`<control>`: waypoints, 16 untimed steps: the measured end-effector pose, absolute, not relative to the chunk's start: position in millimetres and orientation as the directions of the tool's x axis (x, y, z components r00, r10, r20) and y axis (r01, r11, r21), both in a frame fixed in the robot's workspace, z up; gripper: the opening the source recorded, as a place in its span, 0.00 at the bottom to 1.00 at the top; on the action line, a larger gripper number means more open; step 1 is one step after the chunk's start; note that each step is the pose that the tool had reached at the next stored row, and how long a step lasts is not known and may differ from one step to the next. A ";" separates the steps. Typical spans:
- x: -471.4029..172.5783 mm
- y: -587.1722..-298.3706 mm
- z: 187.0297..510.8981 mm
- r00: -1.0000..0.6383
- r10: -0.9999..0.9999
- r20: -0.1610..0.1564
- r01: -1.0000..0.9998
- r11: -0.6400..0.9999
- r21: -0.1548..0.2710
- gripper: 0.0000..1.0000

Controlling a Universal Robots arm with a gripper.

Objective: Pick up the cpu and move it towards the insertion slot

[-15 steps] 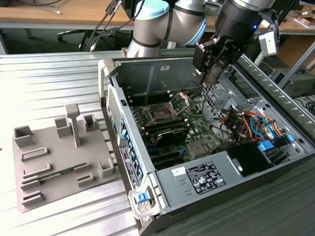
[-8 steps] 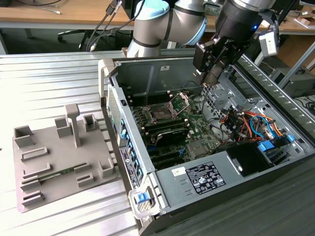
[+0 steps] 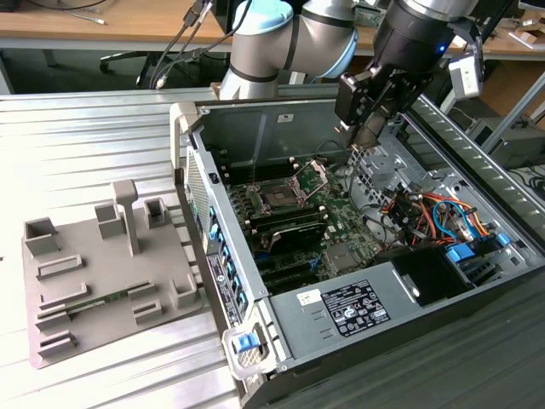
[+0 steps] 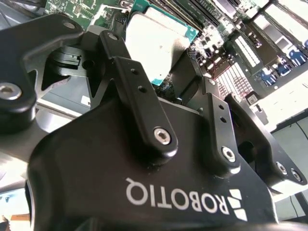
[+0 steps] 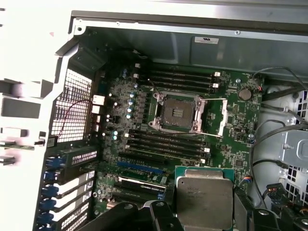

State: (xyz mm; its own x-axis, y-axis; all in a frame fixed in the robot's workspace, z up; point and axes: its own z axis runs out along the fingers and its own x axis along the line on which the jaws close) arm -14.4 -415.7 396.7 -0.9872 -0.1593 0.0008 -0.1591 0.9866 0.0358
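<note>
Two black fingers [image 4: 144,106] clamped on the cpu [image 5: 204,196], held flat above the green motherboard [image 5: 236,120] inside the open computer case [image 3: 281,119]. Well apart from the insertion slot [image 5: 176,113], with bracket [image 5: 222,117] swung open. Above the case's far side in the exterior view: gripper [image 3: 368,128].

Silver-grey tubular arm [image 3: 281,43] with pale blue joint caps, black wrist section. Matte black claw [image 4: 166,82]: angular linkage fingers [image 4: 137,96], silver socket-head screws at pivots, white lettering on the palm body. Small white box [image 3: 464,77] clipped beside the wrist, dark cables trailing behind.
</note>
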 end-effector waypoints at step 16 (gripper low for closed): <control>-11.5 -415.7 394.6 -0.987 -0.159 0.001 -0.159 0.987 0.036 0.55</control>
State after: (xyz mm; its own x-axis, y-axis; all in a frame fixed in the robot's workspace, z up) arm -11.5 -415.7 394.6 -0.9872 -0.1593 0.0009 -0.1592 0.9866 0.0357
